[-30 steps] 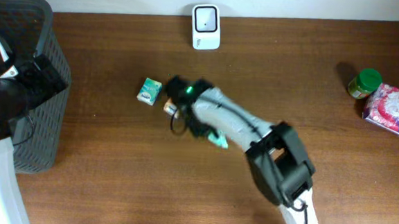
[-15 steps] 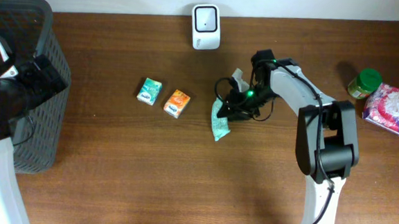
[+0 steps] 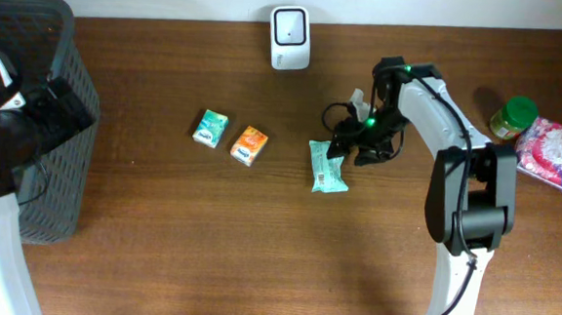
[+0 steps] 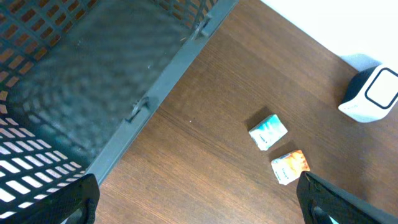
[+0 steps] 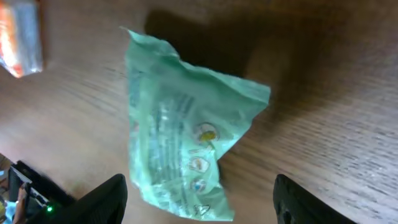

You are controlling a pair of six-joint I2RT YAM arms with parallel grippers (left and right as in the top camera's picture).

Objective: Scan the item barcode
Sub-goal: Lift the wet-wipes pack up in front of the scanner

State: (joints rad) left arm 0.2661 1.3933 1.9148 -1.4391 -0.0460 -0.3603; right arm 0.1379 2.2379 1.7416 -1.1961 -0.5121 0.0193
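Hovering over the green packet, my right gripper stands with jaws apart, clamping nothing. Packet lies flat on the table, near-right of the scanner. Judged light, soft, crinkly, probably slippery; grip across its narrow middle.

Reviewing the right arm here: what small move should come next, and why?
Probably close the right gripper on the green packet. The packet lies loose on the table and the jaws stand open, gripping nothing, so the arm has yet to grasp it and carry it to the scanner.
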